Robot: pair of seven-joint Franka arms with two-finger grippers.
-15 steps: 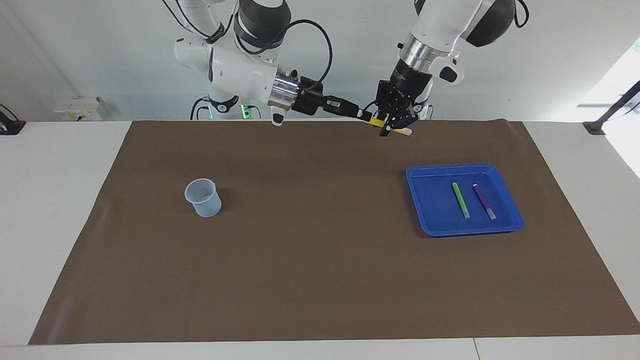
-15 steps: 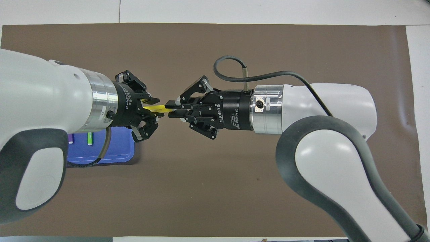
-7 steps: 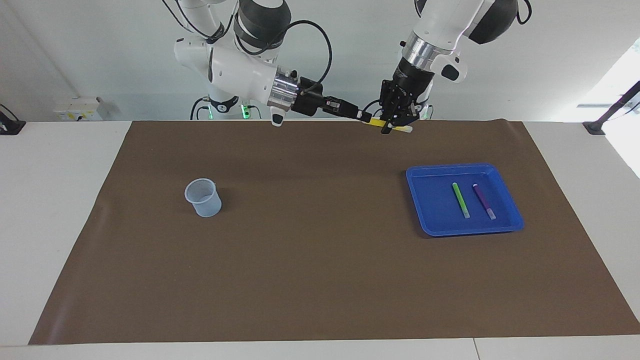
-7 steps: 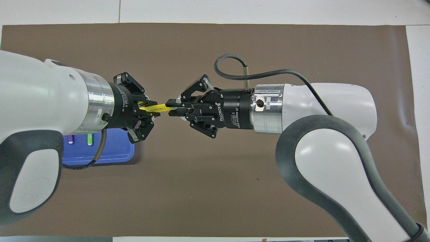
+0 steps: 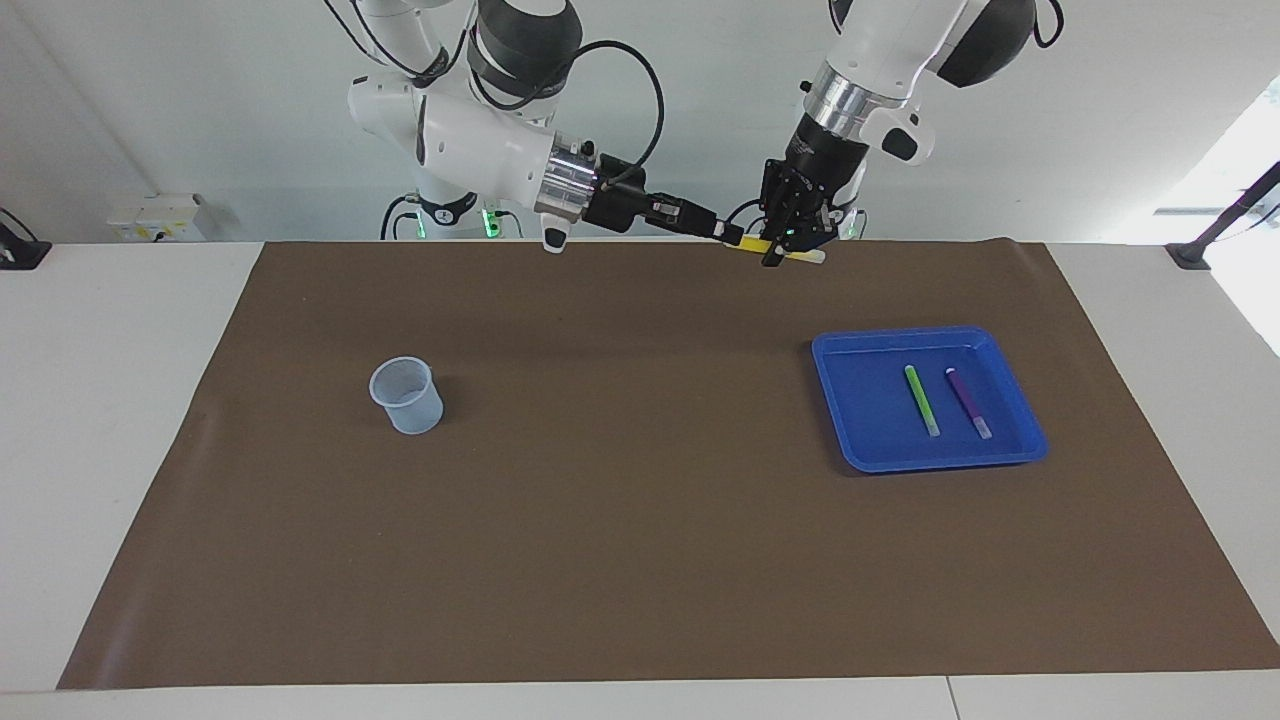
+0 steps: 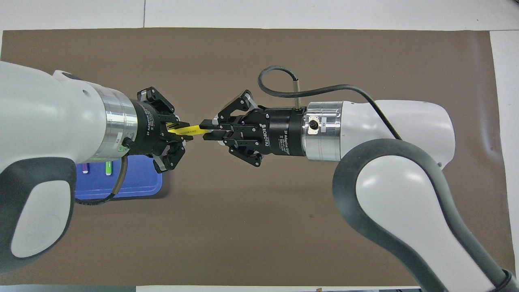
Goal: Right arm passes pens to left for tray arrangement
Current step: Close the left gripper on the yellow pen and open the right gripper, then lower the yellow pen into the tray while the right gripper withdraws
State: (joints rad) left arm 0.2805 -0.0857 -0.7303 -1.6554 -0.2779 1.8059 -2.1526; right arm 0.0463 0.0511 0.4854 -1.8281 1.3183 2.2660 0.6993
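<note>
1. Pens: three. The green pen and purple pen lie side by side in the one blue tray.
2. Yellow pen: clamped by the right gripper, the left gripper still closing on it, above the mat.
3. One cup stands on the brown mat, toward the right arm's end; white wall.

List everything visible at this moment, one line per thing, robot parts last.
tray: one, bright blue, toward the left arm's end of the mat.
green pen: one, lying in the tray.
purple pen: one, in the tray beside the green pen.
yellow pen: one, in the air, gripped at one end by the right gripper, the left still closing on the other.
cup: one, translucent bluish, upright toward the right arm's end.
mat: one, brown, covering the table.
right gripper: black, shut on the yellow pen.
left gripper: black, still closing on the yellow pen.
</note>
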